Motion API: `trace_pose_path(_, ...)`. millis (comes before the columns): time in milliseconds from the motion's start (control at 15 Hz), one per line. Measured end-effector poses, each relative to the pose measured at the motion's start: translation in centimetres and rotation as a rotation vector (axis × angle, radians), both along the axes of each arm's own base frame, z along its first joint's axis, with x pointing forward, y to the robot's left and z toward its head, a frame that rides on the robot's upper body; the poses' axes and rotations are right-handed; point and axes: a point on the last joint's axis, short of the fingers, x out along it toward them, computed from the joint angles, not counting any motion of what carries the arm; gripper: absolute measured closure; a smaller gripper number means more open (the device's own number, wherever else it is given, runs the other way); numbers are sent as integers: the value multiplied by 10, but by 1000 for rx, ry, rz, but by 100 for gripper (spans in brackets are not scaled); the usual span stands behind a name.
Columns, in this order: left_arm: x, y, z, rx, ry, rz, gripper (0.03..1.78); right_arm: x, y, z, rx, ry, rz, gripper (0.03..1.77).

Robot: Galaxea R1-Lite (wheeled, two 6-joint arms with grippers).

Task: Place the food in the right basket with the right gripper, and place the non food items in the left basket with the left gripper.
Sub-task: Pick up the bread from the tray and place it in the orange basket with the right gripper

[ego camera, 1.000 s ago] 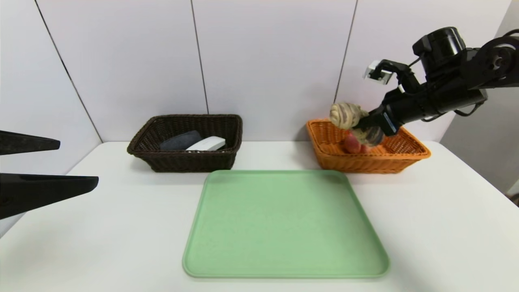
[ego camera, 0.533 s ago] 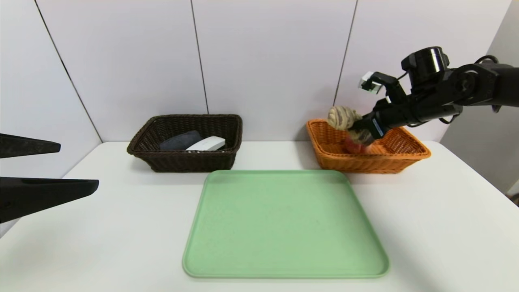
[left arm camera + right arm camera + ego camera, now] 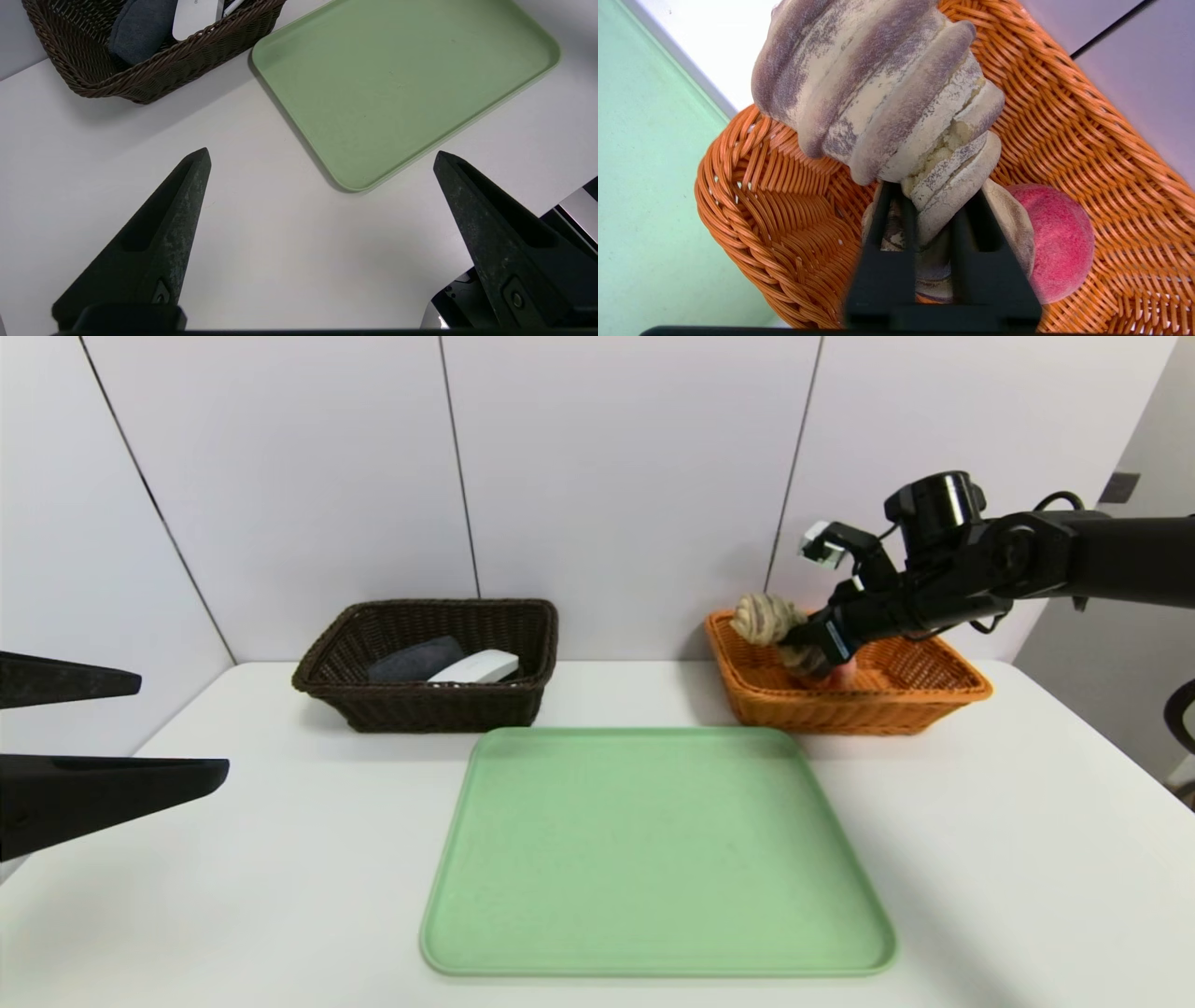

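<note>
Right hand (image 3: pixel 931 205) around bread roll (image 3: pixel 882 88) over right basket (image 3: pixel 1087 140)

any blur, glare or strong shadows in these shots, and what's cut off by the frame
Head view: even light, soft shadows under the brown basket and orange basket; the left gripper is cropped at the edge. Left wrist view: sharp, with a faint shadow beside the green tray. Right wrist view: the bread roll in the right gripper fills the upper middle of the frame and hides part of the peach.

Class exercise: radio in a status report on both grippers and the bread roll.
Right gripper shut on bread roll, over orange basket, peach inside. Left gripper open, parked. Nothing in the way.
</note>
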Motion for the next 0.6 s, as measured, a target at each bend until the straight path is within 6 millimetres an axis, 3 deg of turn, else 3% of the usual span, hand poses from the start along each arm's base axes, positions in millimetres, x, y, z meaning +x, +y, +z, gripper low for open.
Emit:
trace_pose_path(200, 0, 0, 0, 0, 0, 0, 12, 1, 2, -3, 4, 13, 1, 100)
trace_pose_path(600, 0, 0, 0, 0, -1, 2, 12, 3, 2, -6, 4, 17, 3, 51)
